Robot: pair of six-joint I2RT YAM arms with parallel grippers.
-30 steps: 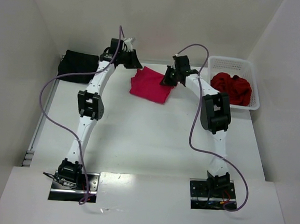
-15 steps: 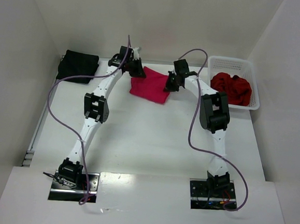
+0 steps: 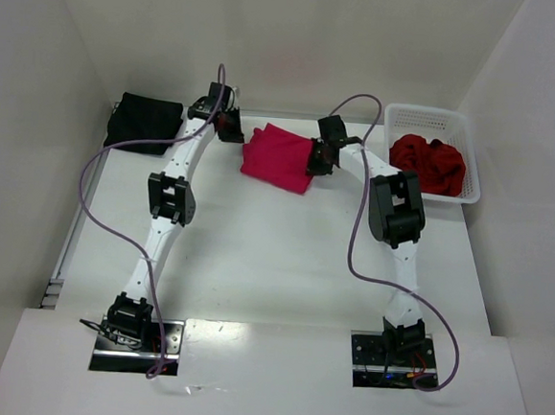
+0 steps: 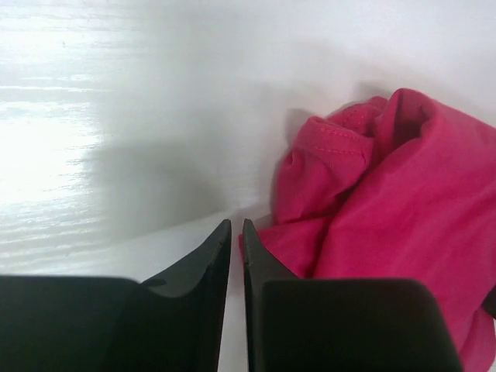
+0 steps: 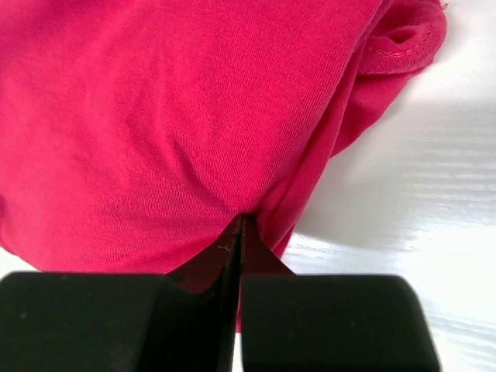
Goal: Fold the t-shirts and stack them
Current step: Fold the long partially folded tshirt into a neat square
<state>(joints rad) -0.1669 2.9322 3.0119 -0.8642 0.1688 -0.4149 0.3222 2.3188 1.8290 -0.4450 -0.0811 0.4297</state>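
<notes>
The crimson-pink t-shirt (image 3: pixel 277 156) lies folded at the back middle of the table. My right gripper (image 3: pixel 315 158) is at its right edge, jaws shut, and the cloth (image 5: pixel 170 116) puckers at the fingertips (image 5: pixel 242 218). My left gripper (image 3: pixel 228 125) is just left of the shirt's back left corner, shut and empty; in the left wrist view its tips (image 4: pixel 236 225) are beside the bunched shirt edge (image 4: pixel 387 201), over bare table. A folded black t-shirt (image 3: pixel 145 120) lies at the back left. Darker red t-shirts (image 3: pixel 430 162) are heaped in the basket.
The white lattice basket (image 3: pixel 429 112) stands at the back right against the wall. White walls close the table in at the back and on both sides. Purple cables loop off both arms.
My left gripper has pulled off the shirt's back left corner and moved left. The shirt has settled flatter. My right gripper has shifted slightly right along the shirt's right edge.
</notes>
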